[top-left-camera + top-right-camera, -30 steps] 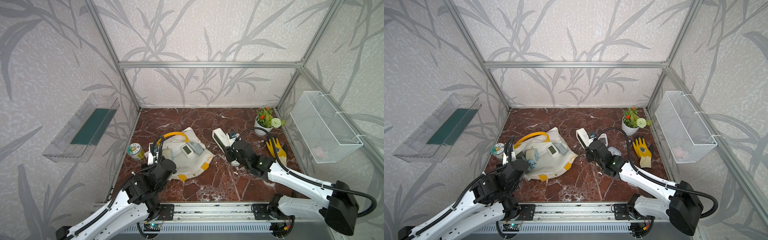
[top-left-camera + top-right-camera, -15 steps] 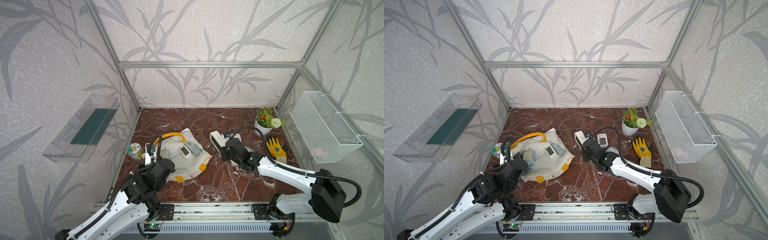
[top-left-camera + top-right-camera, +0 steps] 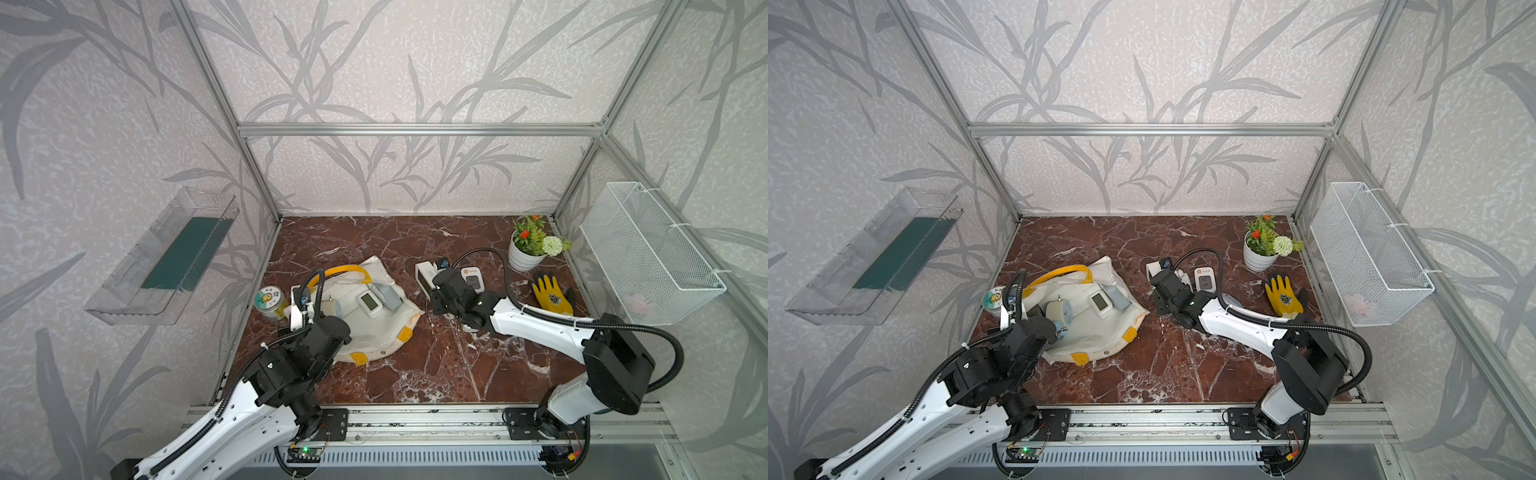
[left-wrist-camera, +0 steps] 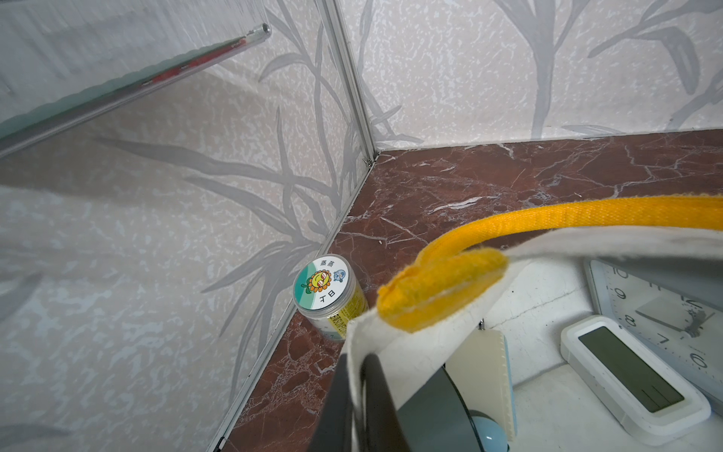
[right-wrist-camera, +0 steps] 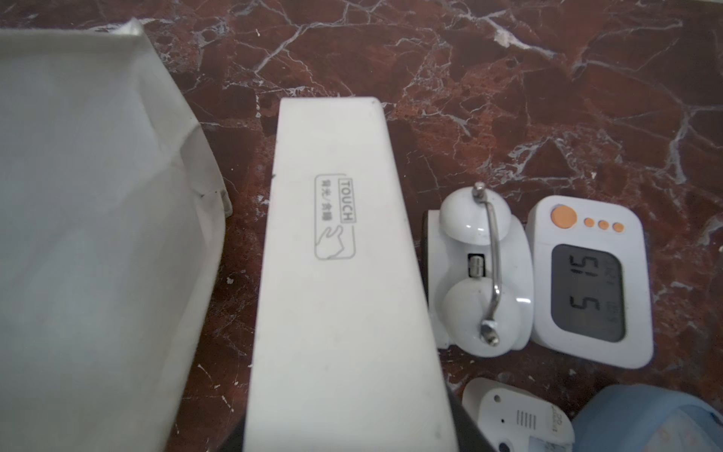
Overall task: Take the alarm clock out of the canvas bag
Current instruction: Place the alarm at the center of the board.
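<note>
The cream canvas bag (image 3: 374, 332) (image 3: 1096, 332) lies slumped left of centre on the marble floor, its yellow handle (image 4: 547, 215) arching over the mouth. My left gripper (image 4: 356, 364) is shut on the bag's rim, with canvas pinched between its dark fingers. A round clock (image 3: 1059, 311) (image 4: 665, 309) and a white digital clock (image 3: 370, 301) (image 4: 633, 375) lie in the bag's mouth. My right gripper (image 5: 348, 434) (image 3: 434, 286) is shut on a long white alarm clock (image 5: 336, 274) (image 3: 424, 276), outside the bag and just right of it.
Beside the held clock stand a white twin-bell clock (image 5: 477, 274), an orange-buttoned digital clock (image 5: 587, 285) (image 3: 471, 278) and a small white device (image 5: 516, 418). A sunflower-lidded jar (image 3: 270, 301) stands by the left wall. A potted plant (image 3: 528, 249), yellow glove (image 3: 550, 295) and wire basket (image 3: 648, 257) are on the right.
My right arm's elbow has swung inward, and the white alarm clock has shifted slightly left, towards the bag. The left gripper has kept its hold on the bag's rim.
</note>
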`<move>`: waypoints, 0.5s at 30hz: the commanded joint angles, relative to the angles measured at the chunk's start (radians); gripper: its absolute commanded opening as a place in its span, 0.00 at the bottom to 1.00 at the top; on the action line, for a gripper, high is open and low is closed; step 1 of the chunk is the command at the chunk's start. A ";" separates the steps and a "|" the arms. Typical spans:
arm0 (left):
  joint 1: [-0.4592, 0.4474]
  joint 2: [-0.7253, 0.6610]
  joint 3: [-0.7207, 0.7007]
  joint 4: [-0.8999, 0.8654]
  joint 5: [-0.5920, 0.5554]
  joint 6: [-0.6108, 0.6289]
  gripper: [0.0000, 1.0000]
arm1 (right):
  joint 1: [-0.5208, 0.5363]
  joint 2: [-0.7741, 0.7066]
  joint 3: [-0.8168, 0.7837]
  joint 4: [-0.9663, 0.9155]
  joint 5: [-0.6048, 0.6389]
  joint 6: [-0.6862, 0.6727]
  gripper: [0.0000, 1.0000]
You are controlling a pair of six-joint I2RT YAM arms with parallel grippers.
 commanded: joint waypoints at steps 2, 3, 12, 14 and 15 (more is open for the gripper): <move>0.009 0.000 0.020 -0.004 -0.033 -0.039 0.00 | -0.006 0.027 0.058 -0.005 0.047 0.057 0.27; 0.010 0.000 0.018 -0.003 -0.031 -0.040 0.00 | -0.005 0.039 0.068 -0.007 0.045 0.061 0.27; 0.011 0.003 0.017 0.001 -0.026 -0.040 0.00 | -0.005 0.139 0.179 -0.047 0.055 0.105 0.27; 0.013 0.000 0.018 -0.003 -0.026 -0.039 0.00 | -0.005 0.184 0.208 -0.065 0.066 0.115 0.27; 0.013 -0.002 0.018 -0.005 -0.025 -0.039 0.00 | -0.005 0.197 0.221 -0.069 0.071 0.115 0.27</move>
